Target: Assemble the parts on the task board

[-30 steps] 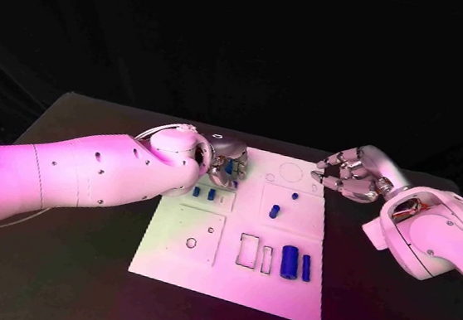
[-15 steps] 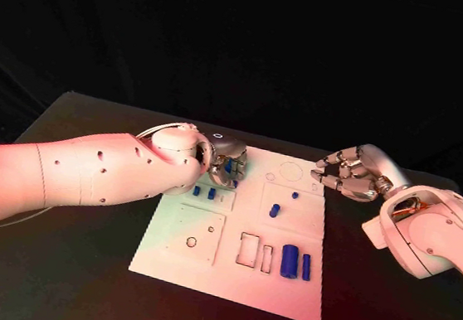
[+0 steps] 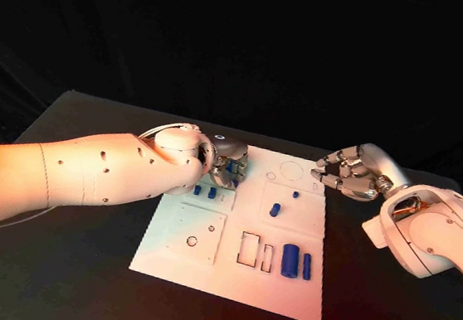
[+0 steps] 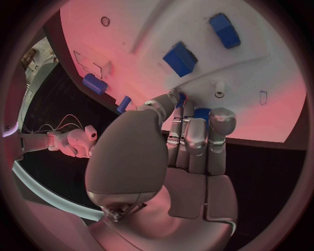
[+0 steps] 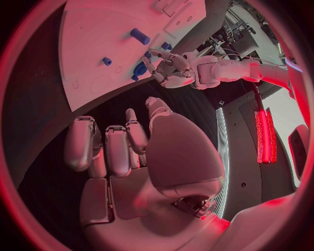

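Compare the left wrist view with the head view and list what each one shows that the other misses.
Left wrist view alone: the left hand seen from behind, its fingertips touching a small blue piece at the white board's edge; whether they grip it is unclear.

Head view alone: the whole board on the black table, with two blue cylinders lying beside empty rectangular slots.

Both: the board, two blue blocks near the left hand, and the right hand hanging off the board with fingers curled.
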